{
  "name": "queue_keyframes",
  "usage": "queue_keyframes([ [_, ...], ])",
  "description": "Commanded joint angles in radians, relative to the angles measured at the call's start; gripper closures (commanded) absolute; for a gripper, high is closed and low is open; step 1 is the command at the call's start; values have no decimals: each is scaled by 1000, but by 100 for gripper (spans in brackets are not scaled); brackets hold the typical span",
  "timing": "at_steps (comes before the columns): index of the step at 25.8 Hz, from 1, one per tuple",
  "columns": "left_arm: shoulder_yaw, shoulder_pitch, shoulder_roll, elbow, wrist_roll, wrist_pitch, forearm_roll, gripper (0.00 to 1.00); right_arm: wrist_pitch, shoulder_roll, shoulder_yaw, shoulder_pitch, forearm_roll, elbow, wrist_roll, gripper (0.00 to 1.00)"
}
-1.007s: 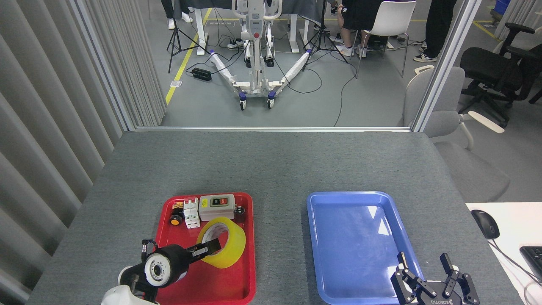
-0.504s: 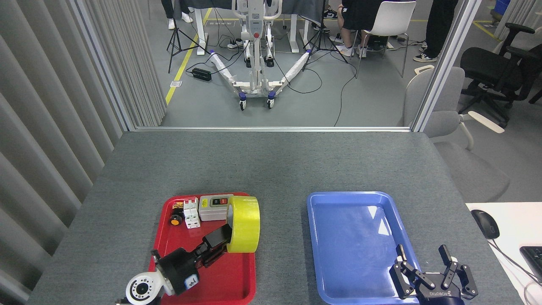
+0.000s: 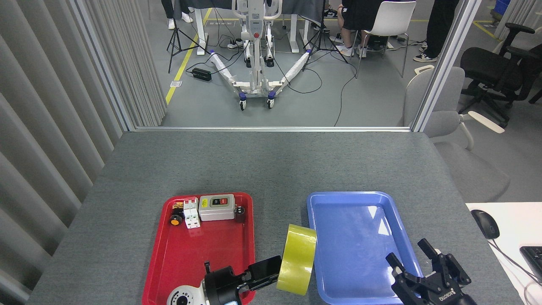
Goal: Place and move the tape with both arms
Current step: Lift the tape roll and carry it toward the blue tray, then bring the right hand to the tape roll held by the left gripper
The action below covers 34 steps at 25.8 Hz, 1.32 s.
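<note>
The tape, a wide yellow roll seen nearly edge-on, hangs in the air over the strip of table between the red tray and the blue tray. My left gripper is shut on the roll's left rim, reaching in from the bottom edge. My right gripper is open with nothing between its fingers, over the blue tray's near right corner, well apart from the tape.
At the back of the red tray lie a grey switch box, a white breaker and a small orange-capped button. A mouse and keyboard sit on a white desk at right.
My left gripper has carried the tape rightward, out of the red tray to the gap between the trays. My right gripper has turned and shifted slightly.
</note>
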Motion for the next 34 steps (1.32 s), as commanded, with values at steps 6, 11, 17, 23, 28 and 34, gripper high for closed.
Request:
queue_keyframes([
  [6,-23,75,2,-20,-53,-62,10,100,-134,-299,44,63,-335,5,68,0],
  [11,-23,115,9,-38,-86,-116,13,100,-134,-325,156,-31,-310,2,115,0],
  [17,-23,121,8,-50,-110,-121,30,100,-134,-348,264,-64,-264,-26,134,0],
  [23,-23,121,9,-47,-110,-124,30,100,-134,-396,305,-60,-264,-43,131,0],
  [28,-21,121,9,-46,-110,-124,30,100,-134,-390,327,-70,-263,-63,149,0],
  [34,-20,119,11,-47,-110,-124,28,100,-134,-359,416,-130,-260,-66,193,0],
])
